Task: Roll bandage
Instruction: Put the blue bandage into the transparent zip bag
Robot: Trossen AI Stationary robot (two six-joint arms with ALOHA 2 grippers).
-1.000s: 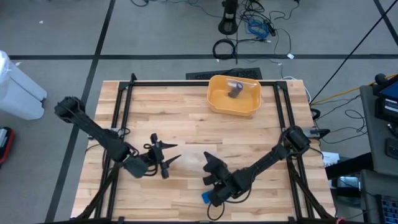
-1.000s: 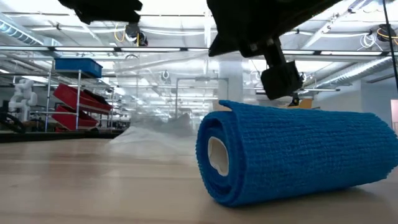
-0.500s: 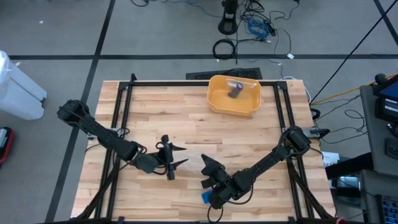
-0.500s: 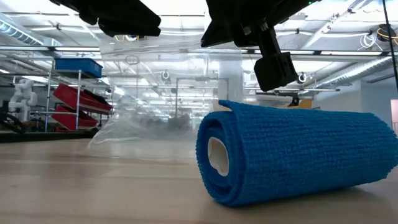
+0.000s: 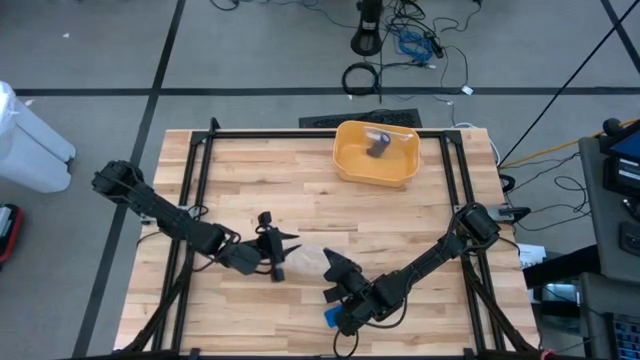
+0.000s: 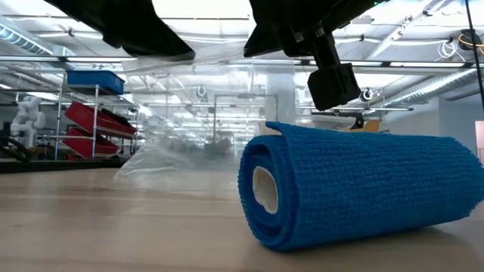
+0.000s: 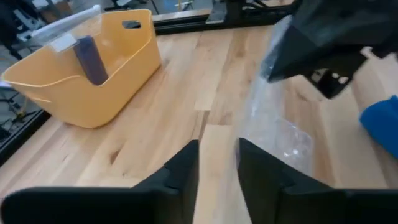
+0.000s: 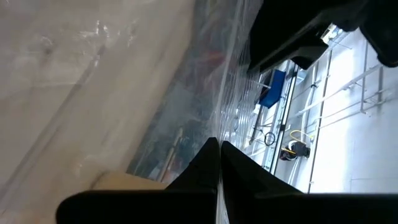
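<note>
A blue bandage roll (image 6: pixel 355 189) lies on its side on the table near the near edge (image 5: pixel 331 318). A clear plastic bag (image 5: pixel 305 260) stands between my two grippers, its lower part on the wood (image 7: pixel 280 137). My right gripper (image 5: pixel 334 263) is shut on the bag, just beyond the roll. My left gripper (image 5: pixel 279 255) is open on the bag's left side, and its fingers (image 7: pixel 180 177) point at the bag. I cannot tell whether it touches the bag. My right gripper pinches the bag's upper edge (image 8: pixel 227 121) between its two shut fingers, coming in from the table's near right side. The plastic hangs below the fingers as a raised sheet (image 6: pixel 204 113), and its lower part rests on the table.
A yellow basin (image 5: pixel 376 155) with a dark object in it stands at the table's far side, also seen in the left wrist view (image 7: pixel 81 68). A black frame (image 5: pixel 300 134) runs around the table. Bare wood lies between the basin and the grippers.
My left gripper has moved toward the table's right edge, up to the bag. My right gripper has risen a little with the bag's edge. The bag has gone from a low heap to a raised sheet, with its bottom still on the table.
</note>
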